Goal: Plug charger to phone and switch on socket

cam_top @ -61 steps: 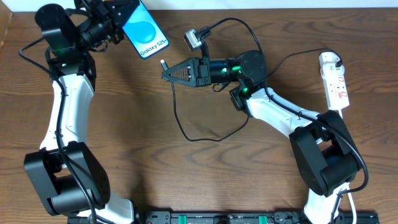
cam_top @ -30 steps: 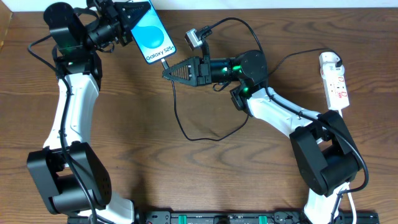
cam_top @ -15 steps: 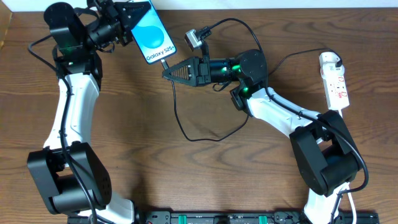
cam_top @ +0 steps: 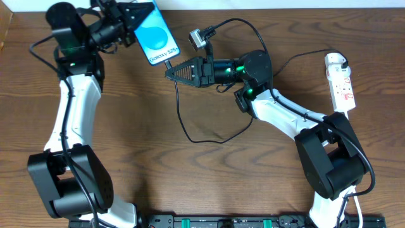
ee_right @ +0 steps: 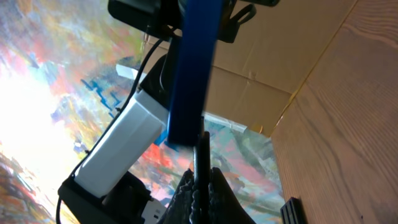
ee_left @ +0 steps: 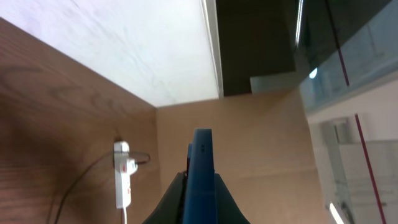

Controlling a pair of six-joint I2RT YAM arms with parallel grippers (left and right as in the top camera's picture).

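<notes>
Left gripper (cam_top: 134,18) pinching phone (cam_top: 155,38) far left; right gripper (cam_top: 169,74) pinching charger (cam_top: 179,107) tip at phone's bottom edge.

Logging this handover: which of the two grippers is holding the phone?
The left gripper, clamped on the blue-screened phone. The right gripper instead pinches the charger, its tip at the phone's lower end.

The left arm (cam_top: 71,120) and right arm (cam_top: 281,115) each have glossy white tubular links between bulky black rounded joint housings glowing with small green lights, thin black cables (cam_top: 33,45) looping alongside, and the right gripper (cam_top: 169,74) has black triangular fingers (cam_top: 186,71) beside a small grey wrist camera (cam_top: 197,40).
</notes>
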